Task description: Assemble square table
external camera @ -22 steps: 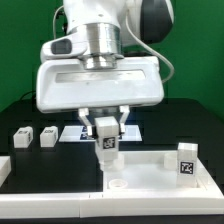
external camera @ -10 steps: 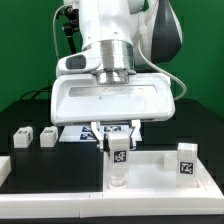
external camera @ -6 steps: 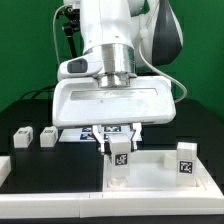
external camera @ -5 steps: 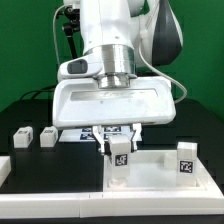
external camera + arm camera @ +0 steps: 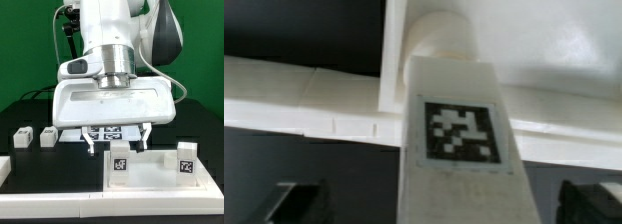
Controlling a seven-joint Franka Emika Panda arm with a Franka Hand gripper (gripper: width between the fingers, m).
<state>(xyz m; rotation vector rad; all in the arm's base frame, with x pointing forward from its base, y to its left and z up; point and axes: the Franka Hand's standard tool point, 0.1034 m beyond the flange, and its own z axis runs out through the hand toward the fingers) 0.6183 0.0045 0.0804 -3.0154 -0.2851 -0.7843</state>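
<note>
Your largest piece, the large white plastic square slab [image 5: 165, 182] with its raised rim, lies flat on the black table [image 5: 60, 170]. It sits directly under the pincer and reaches out toward the exterior view's right and away from that camera.

The pincer [image 5: 121, 149] hangs over the slab's near corner on the exterior view's left. Its jaws are spread wide and grip nothing. One dark finger [image 5: 93, 146] stands on each side of the leg, with a clear gap on both sides. In the wrist view the fingertips [image 5: 292, 203] show as dark blocks well apart from the leg's faces.

Between those fingers stands a small white tagged peg leg [image 5: 120, 159]. It is upright, with its long axis vertical and its foot on that corner of the slab. Its black-white tag faces the exterior camera. You cannot tell from these views how deep it sits.

A second upright leg [image 5: 186, 162] stands on the slab's near corner, well off to the exterior view's right of the pincer. An open stretch of slab lies between the two.

Behind the pincer lies the marker board [image 5: 108, 133]. Two more white legs lie on the table, one [image 5: 47, 136] near your left finger's side and one [image 5: 22, 135] farther out. A white border rail [image 5: 4, 168] sits at the frame's left edge.
</note>
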